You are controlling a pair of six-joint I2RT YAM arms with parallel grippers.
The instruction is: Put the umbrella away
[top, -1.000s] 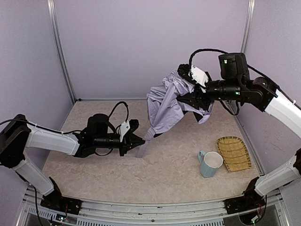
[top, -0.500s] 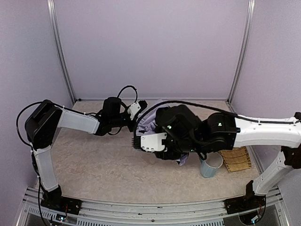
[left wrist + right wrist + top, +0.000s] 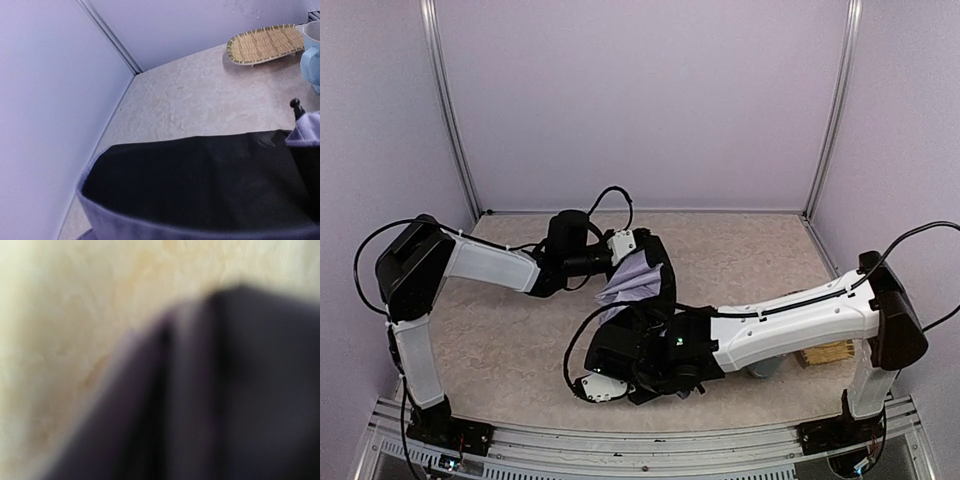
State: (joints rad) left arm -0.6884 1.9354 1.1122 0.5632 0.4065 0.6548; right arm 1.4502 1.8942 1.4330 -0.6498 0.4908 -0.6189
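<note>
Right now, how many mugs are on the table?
1. A pale blue mug stands near the woven tray, at the right edge of the left wrist view. From above, the right arm covers nearly all of it, so another could be hidden there.

**Umbrella bunched up mid-surface**

There's the umbrella (image 3: 632, 280), crumpled near the middle of the surface (image 3: 520, 350). Its pale lavender-grey fabric is creased on top, and the black lining gapes wide under a lavender hem.

A woven tray (image 3: 265, 44) lies near a pale blue mug (image 3: 311, 55), seemingly not touching.
</note>
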